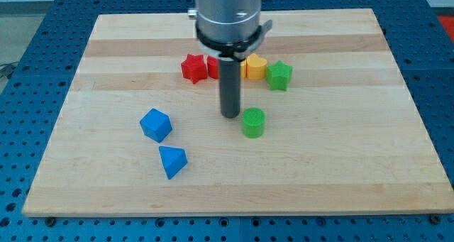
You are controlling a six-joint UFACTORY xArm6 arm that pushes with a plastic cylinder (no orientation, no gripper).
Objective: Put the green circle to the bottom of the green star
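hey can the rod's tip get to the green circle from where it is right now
Probably yes. My tip sits just to the view's left of the green circle, with only bare board between them. The green star is farther up and right, out of the way.

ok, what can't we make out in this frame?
- Red block beside the red star: camera view, mostly behind my rod, shape unclear.
- Yellow block: left side hidden by the rod.
- My tip versus the green circle: close on its left; contact can't be judged.
- Arm above the grey collar: cut off by the top edge.
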